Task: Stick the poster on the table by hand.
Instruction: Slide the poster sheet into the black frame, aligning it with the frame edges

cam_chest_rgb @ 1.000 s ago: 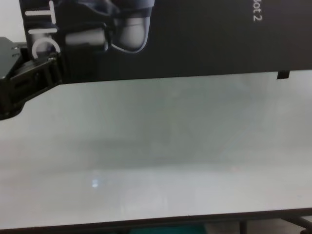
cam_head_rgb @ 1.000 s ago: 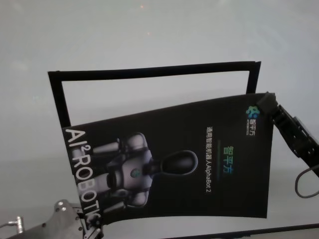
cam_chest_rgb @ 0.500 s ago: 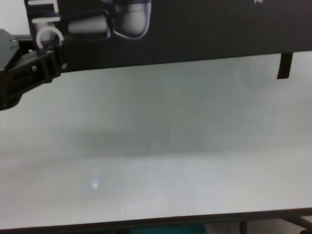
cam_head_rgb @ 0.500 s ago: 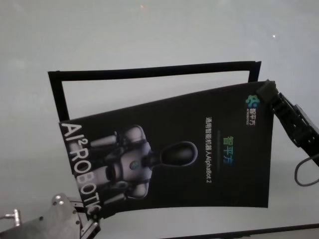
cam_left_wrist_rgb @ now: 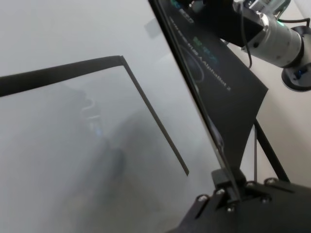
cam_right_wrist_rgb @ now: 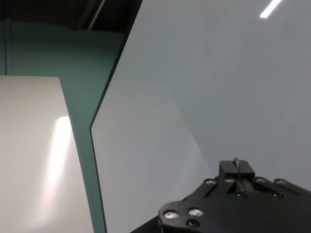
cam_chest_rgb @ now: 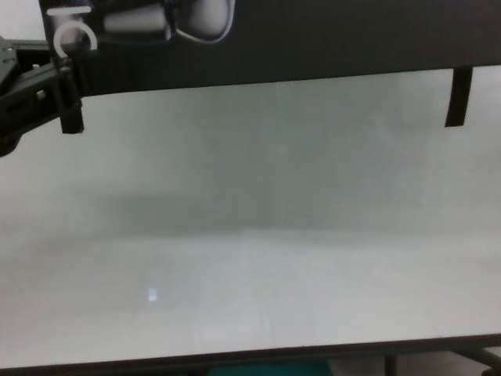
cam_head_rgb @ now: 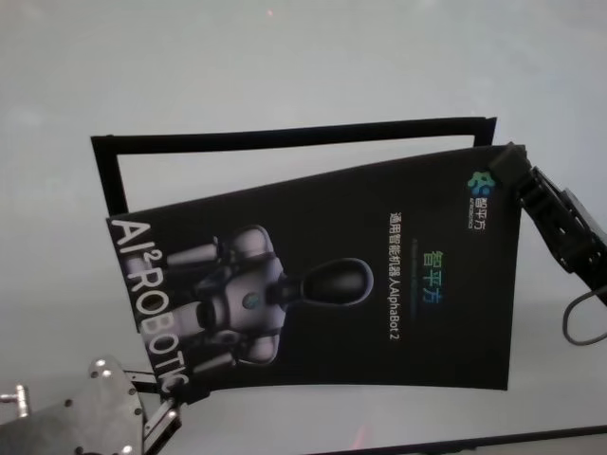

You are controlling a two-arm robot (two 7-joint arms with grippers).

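The black poster (cam_head_rgb: 379, 322) with the silver robot picture hangs slightly bowed above the pale table (cam_head_rgb: 285, 57). My left gripper (cam_head_rgb: 161, 415) is shut on its near left corner by the white letters. My right gripper (cam_head_rgb: 507, 169) is shut on its far right corner by the logo. In the chest view the poster's near edge (cam_chest_rgb: 313, 39) runs along the top, with the left gripper (cam_chest_rgb: 59, 90) at its corner. The left wrist view shows the poster (cam_left_wrist_rgb: 228, 77) edge-on, rising from that gripper's fingers (cam_left_wrist_rgb: 228, 187). The right wrist view shows only a thin sliver of it at that gripper (cam_right_wrist_rgb: 236, 170).
A thin black rectangular frame outline (cam_head_rgb: 285, 135) lies on the table under and beyond the poster; one bar shows in the chest view (cam_chest_rgb: 458, 98). The table's dark front edge (cam_chest_rgb: 235, 359) runs along the bottom. The right arm's cable (cam_head_rgb: 579, 327) loops beside the poster.
Both grippers have carried the poster away from me, toward the frame outline. Its far right corner now sits near the frame's far right corner.
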